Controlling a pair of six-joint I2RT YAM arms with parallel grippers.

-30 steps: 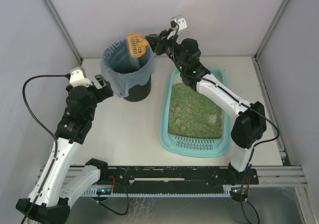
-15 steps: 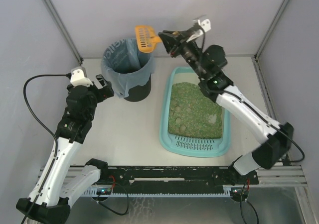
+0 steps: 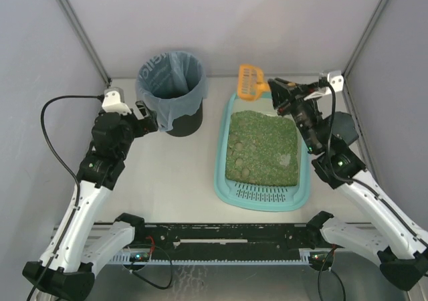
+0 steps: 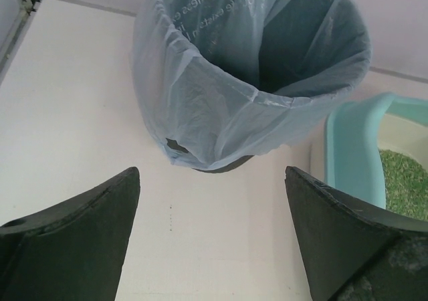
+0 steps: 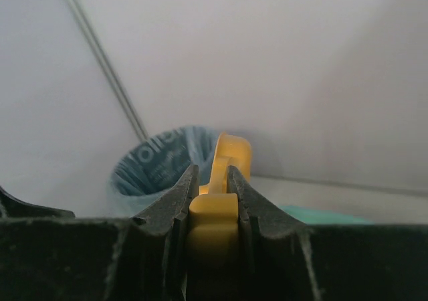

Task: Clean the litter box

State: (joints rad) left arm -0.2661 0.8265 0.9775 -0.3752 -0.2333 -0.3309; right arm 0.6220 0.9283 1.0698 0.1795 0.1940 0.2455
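The litter box (image 3: 223, 180) is a light-teal tray right of centre, holding green litter (image 3: 262, 148) with several brownish lumps and a slotted grille at its near end. My right gripper (image 3: 274, 91) is shut on the handle of an orange slotted scoop (image 3: 249, 81), held in the air over the box's far rim. In the right wrist view the scoop (image 5: 227, 164) sits clamped between the fingers (image 5: 175, 195). My left gripper (image 3: 148, 116) stands open and empty just left of the black bin (image 3: 171, 90). A corner of the litter box (image 4: 354, 150) shows in the left wrist view.
The round black bin lined with a blue bag (image 4: 251, 67) stands at the back, left of the litter box. Grey enclosure walls close in the back and sides. A metal rail (image 3: 227, 234) runs along the near edge.
The right arm has swung the scoop from above the bin rightward to the litter box's far rim. The left arm has shifted slightly toward the bin.
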